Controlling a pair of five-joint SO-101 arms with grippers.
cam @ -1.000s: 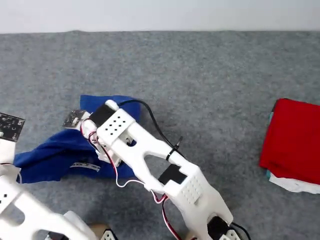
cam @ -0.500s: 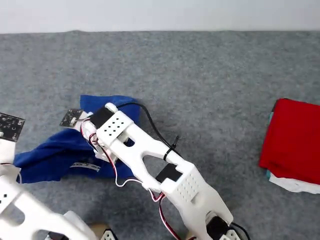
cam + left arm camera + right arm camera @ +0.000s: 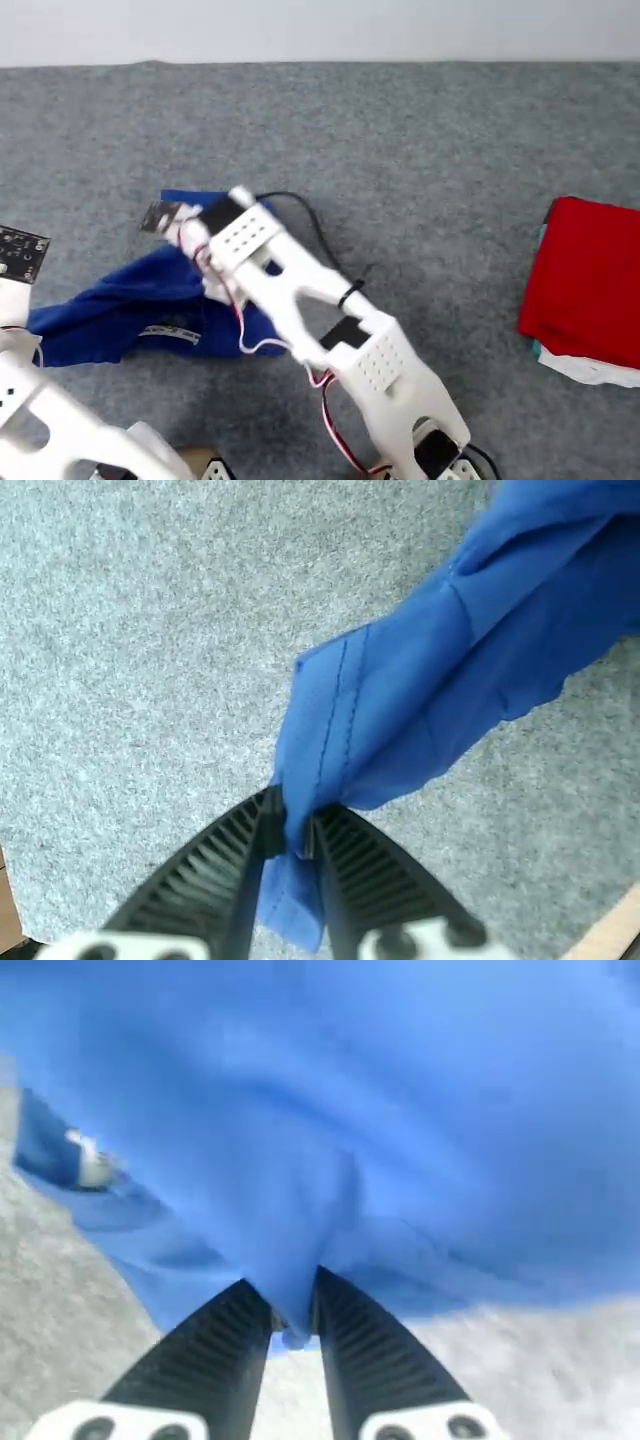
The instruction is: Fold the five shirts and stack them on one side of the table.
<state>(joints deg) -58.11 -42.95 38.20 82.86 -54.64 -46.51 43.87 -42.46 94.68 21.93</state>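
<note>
A blue shirt [image 3: 130, 305] lies crumpled on the grey table at the left of the high view. My left gripper [image 3: 290, 835] is shut on a hemmed corner of the blue shirt [image 3: 450, 670], with the cloth hanging out between its black fingers [image 3: 350, 855]. My right gripper [image 3: 292, 1325] is shut on a fold of the blue shirt [image 3: 380, 1110]. In the high view the right arm [image 3: 300, 300] stretches over the shirt, its wrist near the shirt's far edge. A stack of folded shirts with a red shirt [image 3: 588, 285] on top sits at the right edge.
The grey felt table [image 3: 400, 150] runs back to a white wall. The left arm's white body [image 3: 50, 425] fills the near left corner. A white folded shirt [image 3: 590, 368] peeks out under the red one.
The right arm's gripper has closed on a fold of the blue shirt. The left arm has kept still.
</note>
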